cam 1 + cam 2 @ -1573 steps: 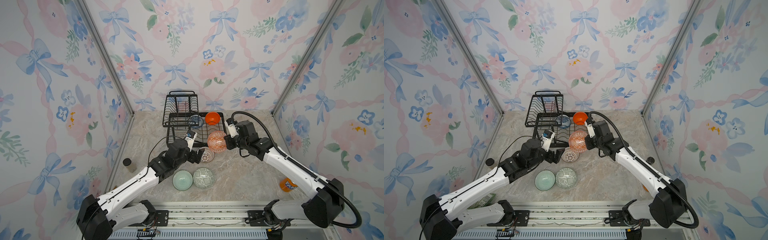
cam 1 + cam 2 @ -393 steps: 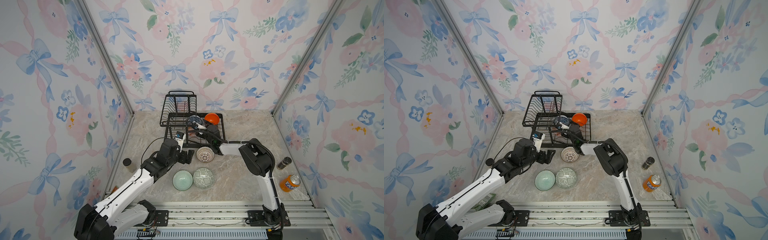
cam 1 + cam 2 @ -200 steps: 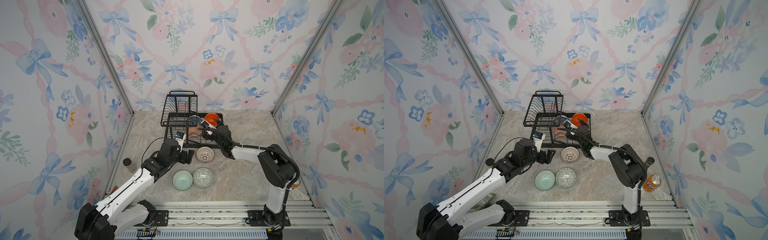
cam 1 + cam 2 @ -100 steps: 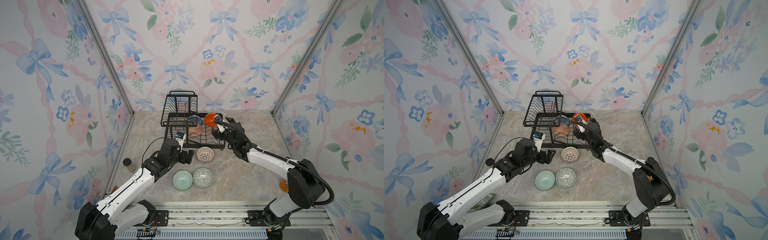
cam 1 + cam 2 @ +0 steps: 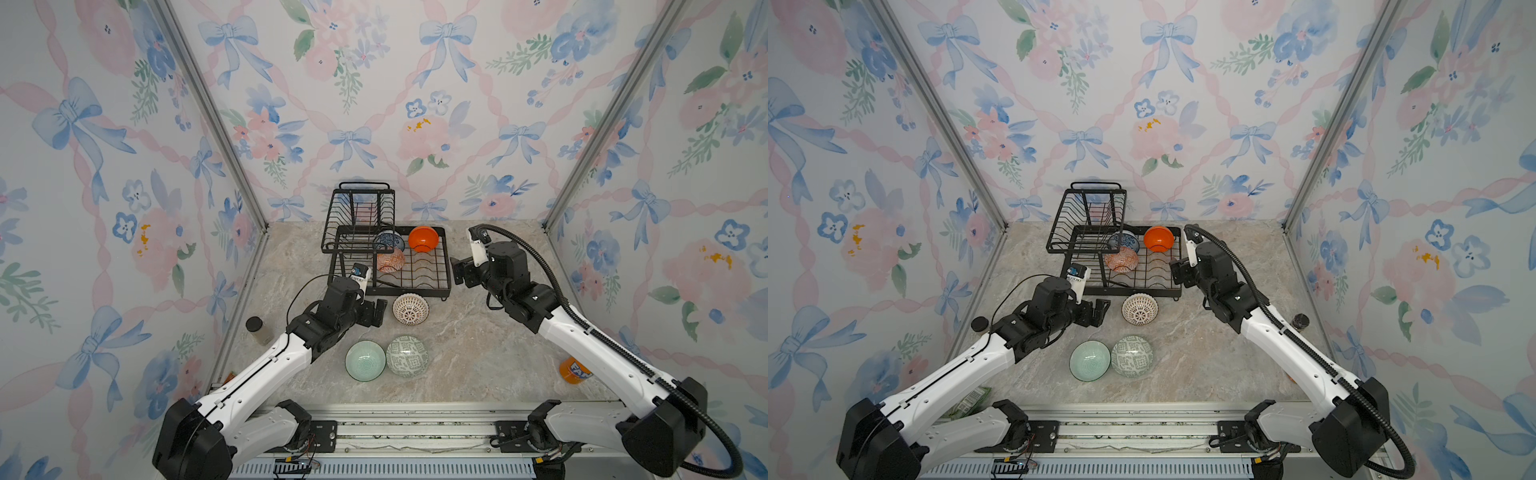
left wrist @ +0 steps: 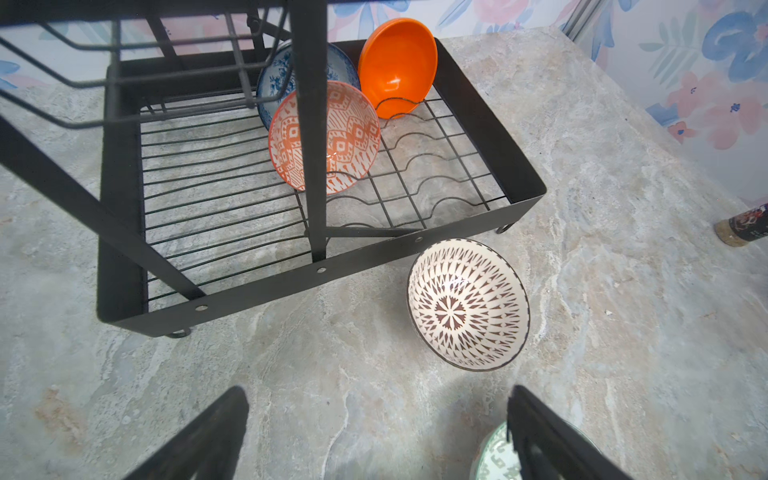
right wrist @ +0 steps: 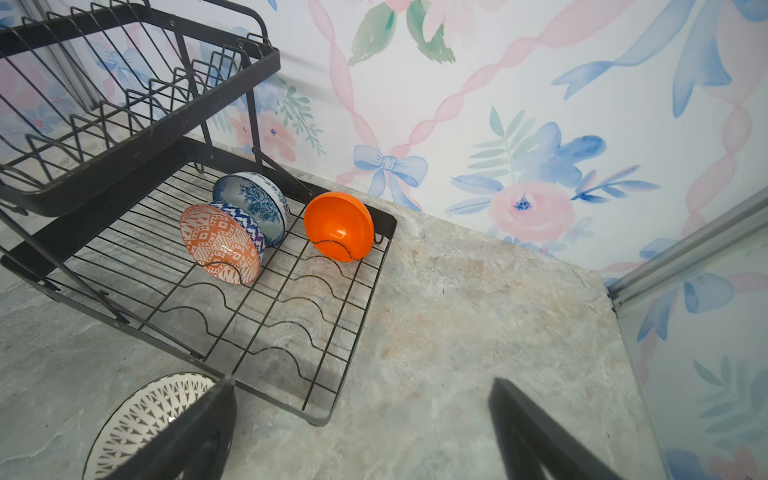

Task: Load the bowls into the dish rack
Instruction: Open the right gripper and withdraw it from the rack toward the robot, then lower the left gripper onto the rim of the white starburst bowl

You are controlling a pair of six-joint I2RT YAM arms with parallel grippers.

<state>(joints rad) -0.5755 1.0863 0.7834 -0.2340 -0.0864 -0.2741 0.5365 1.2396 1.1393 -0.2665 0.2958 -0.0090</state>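
Left gripper (image 6: 376, 395) wide, empty: lattice bowl (image 6: 467, 303) just ahead, likely next pick. Right gripper (image 7: 361, 382) wide, empty: rack (image 7: 83, 216) ahead, wavy wires propping bowls (image 7: 338, 226) on edge.

The dish rack (image 6: 257, 291) is matt black metal wire; the plain orange bowl (image 6: 397, 62) shines glossy, glazed ceramic perhaps; the tabletop (image 6: 602, 291) looks like smooth, dull marbled stone.

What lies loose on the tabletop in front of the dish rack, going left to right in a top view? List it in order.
dark-lidded jar → pale celadon green bowl → grey-green geometric bowl → orange soda can. The white lattice bowl lines up with the grey-green one, so it is left out.
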